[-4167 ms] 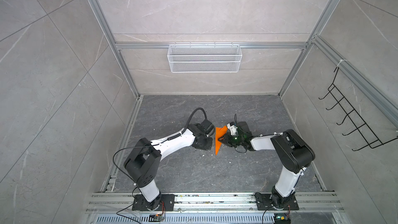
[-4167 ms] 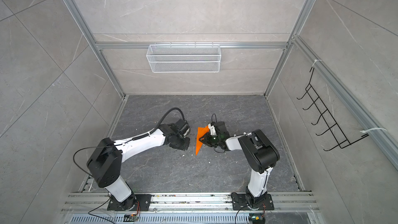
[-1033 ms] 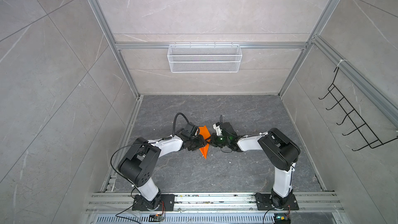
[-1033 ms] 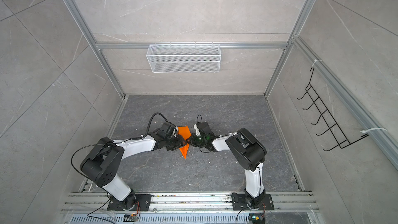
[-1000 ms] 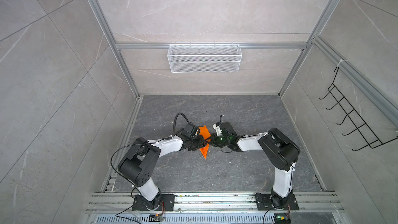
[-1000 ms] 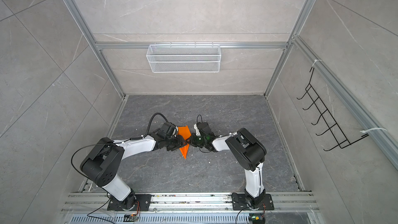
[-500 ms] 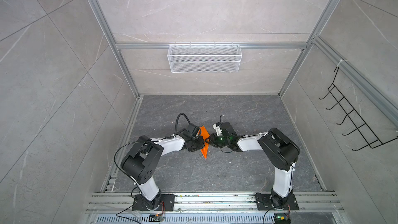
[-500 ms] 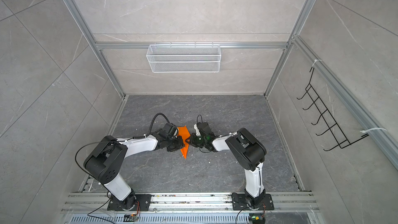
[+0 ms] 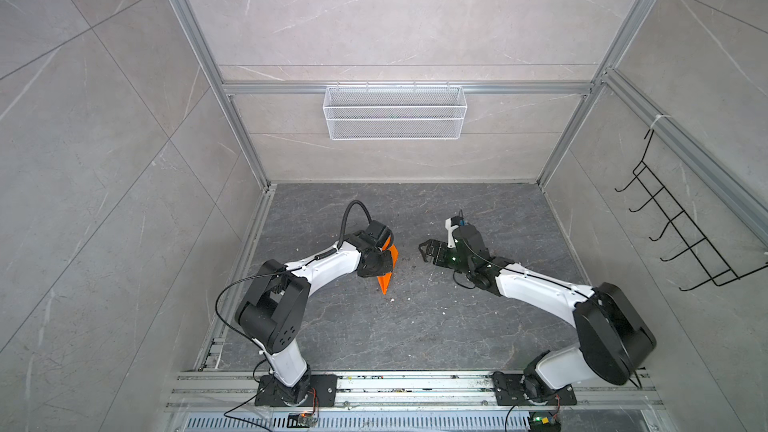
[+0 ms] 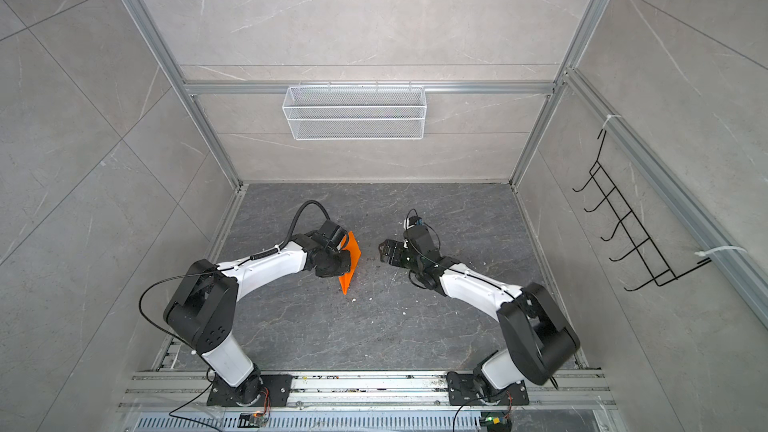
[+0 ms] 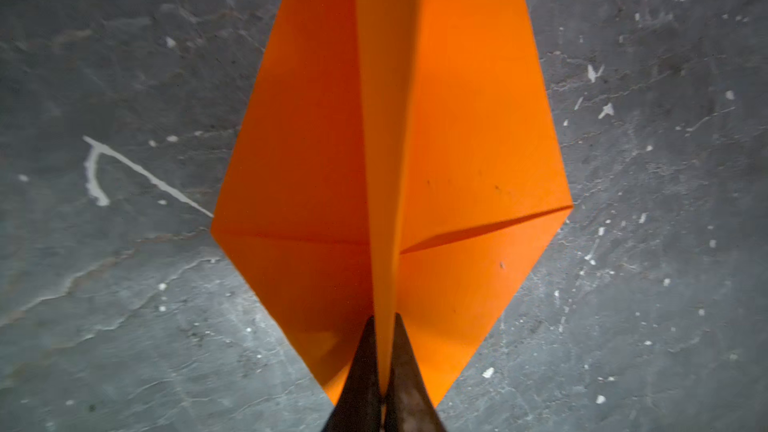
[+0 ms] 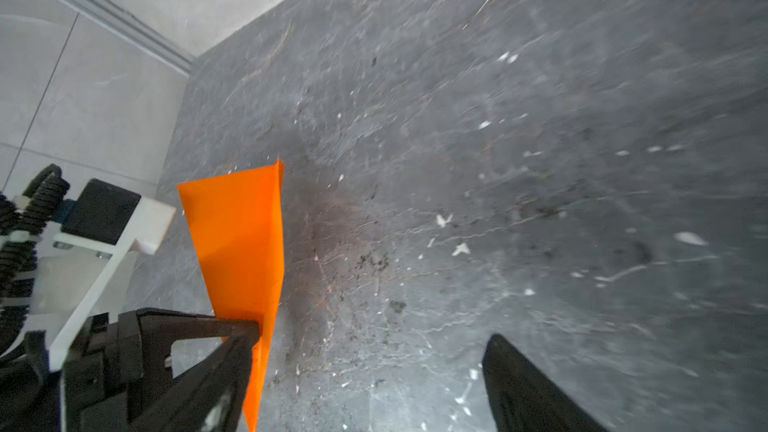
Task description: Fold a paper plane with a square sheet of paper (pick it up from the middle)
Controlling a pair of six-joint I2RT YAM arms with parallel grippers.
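Paper plane [image 9: 387,274] [image 10: 351,265], a narrow pointed dart of bright orange paper, hangs from the left gripper [image 9: 386,264] [image 10: 348,264] alone, left of centre over the dark grey stone-patterned table [image 9: 415,326]. In both top views it stands on edge with its nose pointing down toward the near rail. Whether the nose touches the table cannot be told.

Left wrist view: the two dark fingertips [image 11: 365,351] are pressed together on the plane's [image 11: 478,151] centre fold, and a wing spreads to each side.

Right gripper [image 9: 424,252] [image 10: 381,254] stands to the right, well apart from the plane, with its jaws wide apart and nothing between them. The right wrist view shows one of its dark fingers [image 12: 523,388] against bare table, with the plane [image 12: 241,243] off to one side in the other arm's clamp.

Change noted: one second earlier both grippers met at the plane in the middle of the table. The right one has since let go and drawn back to its own side, while the left one has closed and kept the plane. About four seconds earlier the right gripper held the plane, further right on the table.
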